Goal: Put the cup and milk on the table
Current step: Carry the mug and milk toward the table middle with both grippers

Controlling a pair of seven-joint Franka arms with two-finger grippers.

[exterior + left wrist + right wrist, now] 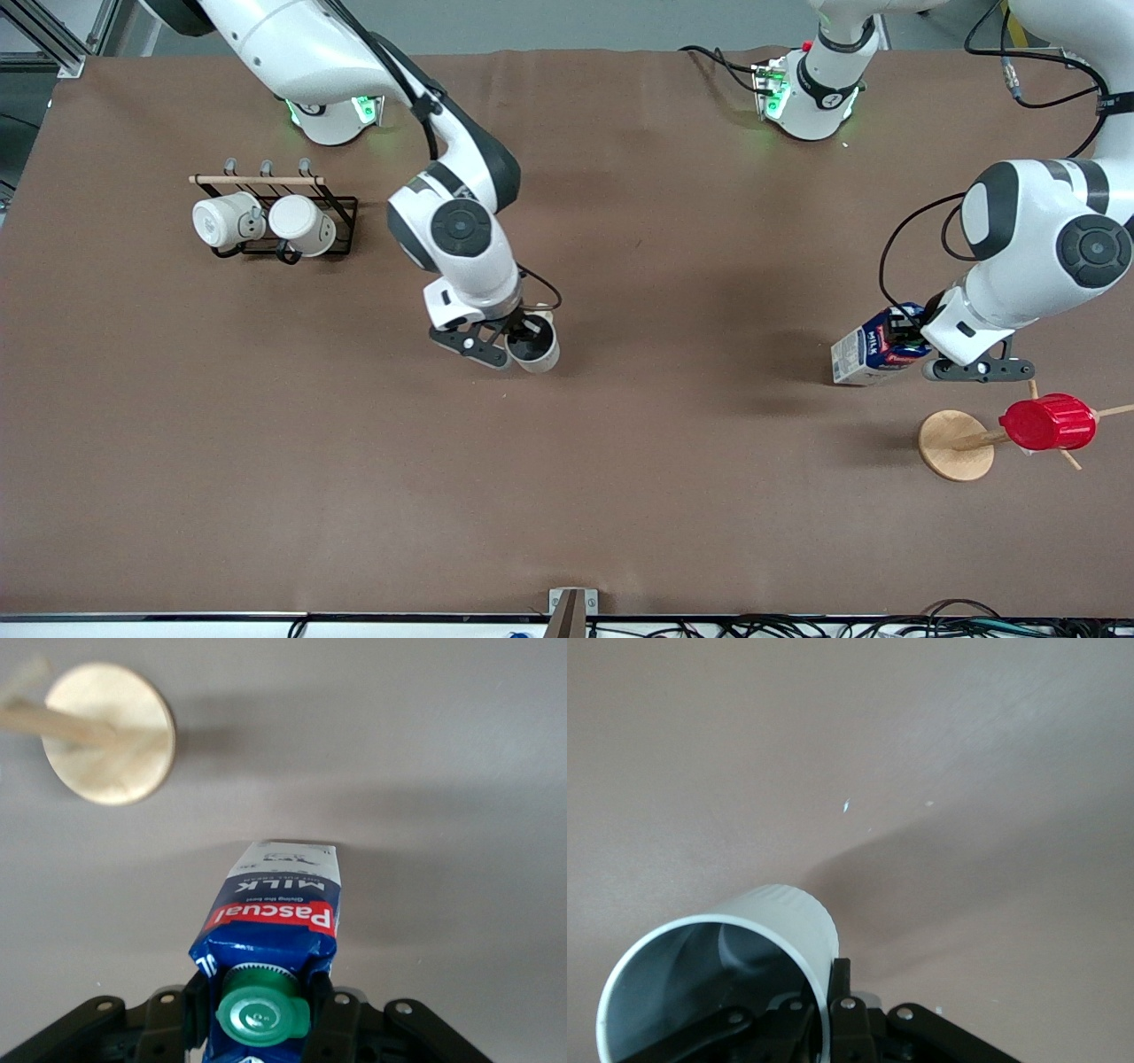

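Note:
The cup [534, 347], beige-white with a grey inside, is held in the air above the middle of the brown table [673, 496]. My right gripper [523, 334] is shut on its rim, one finger inside and one outside; the right wrist view shows the cup [735, 939] and the pinching fingers [840, 983]. The milk carton [873, 353], dark blue and white with a red label, is tilted over the table toward the left arm's end. My left gripper [912, 335] is shut on its top by the green cap [261, 1014]. In the left wrist view the carton [279, 904] hangs between the fingers.
A black wire rack [275, 213] with two bright white mugs stands toward the right arm's end. A wooden stand with a round base [952, 445] [111, 735] holds a red ribbed cup [1048, 423] beside the milk carton, nearer the front camera.

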